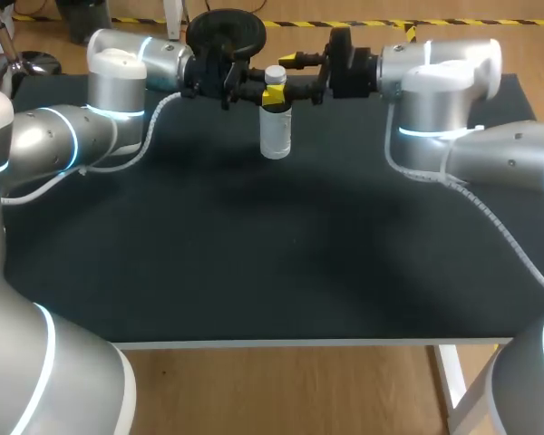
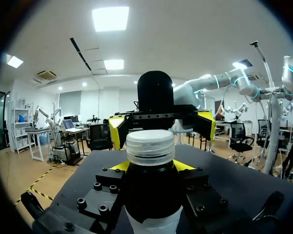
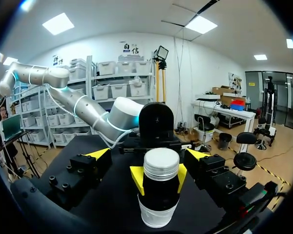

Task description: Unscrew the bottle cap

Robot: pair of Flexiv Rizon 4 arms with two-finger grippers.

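Stretching black beneath both arms, the bench (image 1: 254, 272) shows, at its far middle, the left claw (image 1: 273, 95) clamped on the neck of an upright dark bottle (image 1: 276, 134); the right claw (image 1: 297, 76), fingers spread wide, faces the white cap (image 1: 275, 74).

Left arm (image 1: 118, 86) and right arm (image 1: 435, 91) stretch level toward each other, wrists face to face. The left jaws grip the bottle (image 1: 276, 131) by the neck; the right jaws stand wide apart, touching nothing.
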